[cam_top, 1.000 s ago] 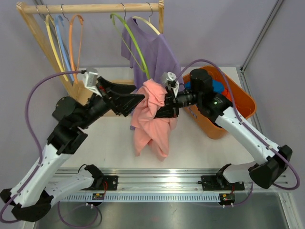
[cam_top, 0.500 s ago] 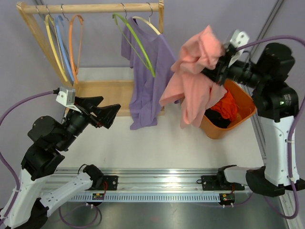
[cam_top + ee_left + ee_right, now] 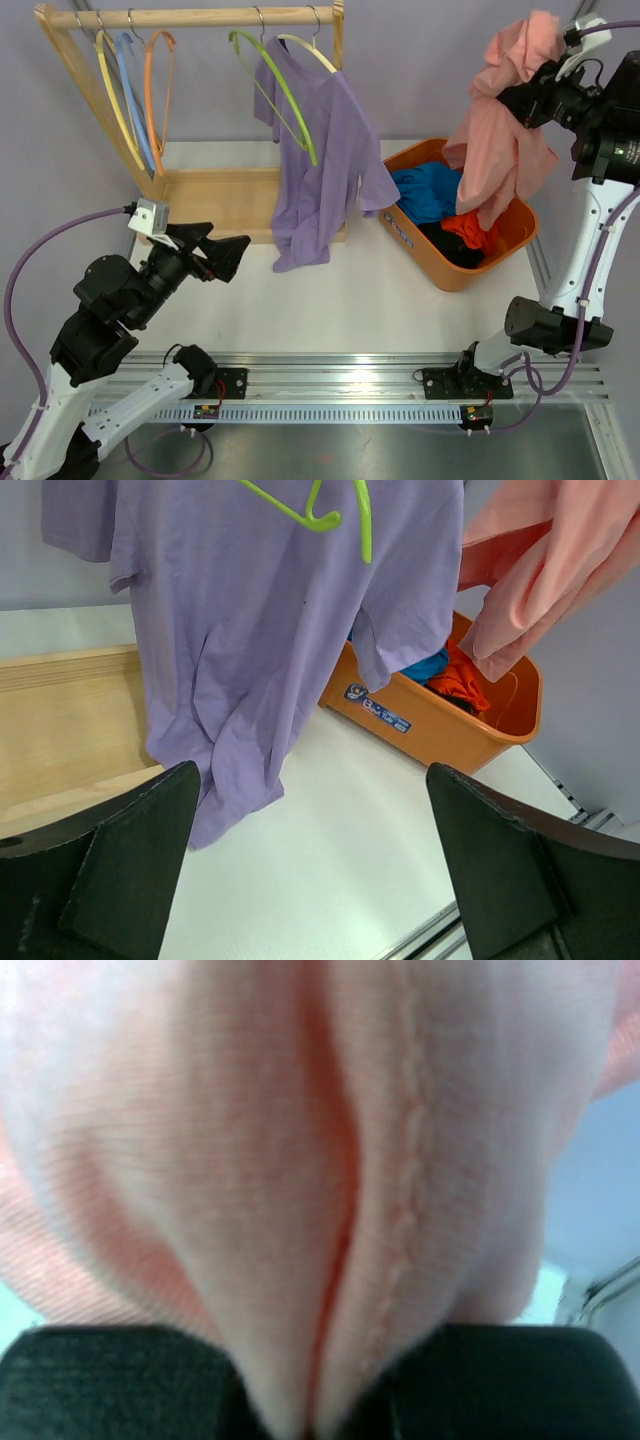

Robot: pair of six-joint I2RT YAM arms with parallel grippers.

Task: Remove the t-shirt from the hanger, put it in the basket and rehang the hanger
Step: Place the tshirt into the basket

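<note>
The pink t-shirt (image 3: pixel 498 150) is a soft knit with a stitched seam plain in the right wrist view. It hangs in long bunched folds at the upper right of the top view, well clear of the rack (image 3: pixel 190 17). The right fingers (image 3: pixel 522 100) are clamped tight on its fabric. Its loose hem dangles over the orange plastic basket (image 3: pixel 468 278), which holds blue, red and black cloth. At top centre a purple t-shirt (image 3: pixel 322 160) drapes limp from the wooden rack, beside a thin, bare green hanger (image 3: pixel 283 90). At lower left the left fingers (image 3: pixel 228 250) are spread wide, gripping nothing, above open white desk (image 3: pixel 330 300).
</note>
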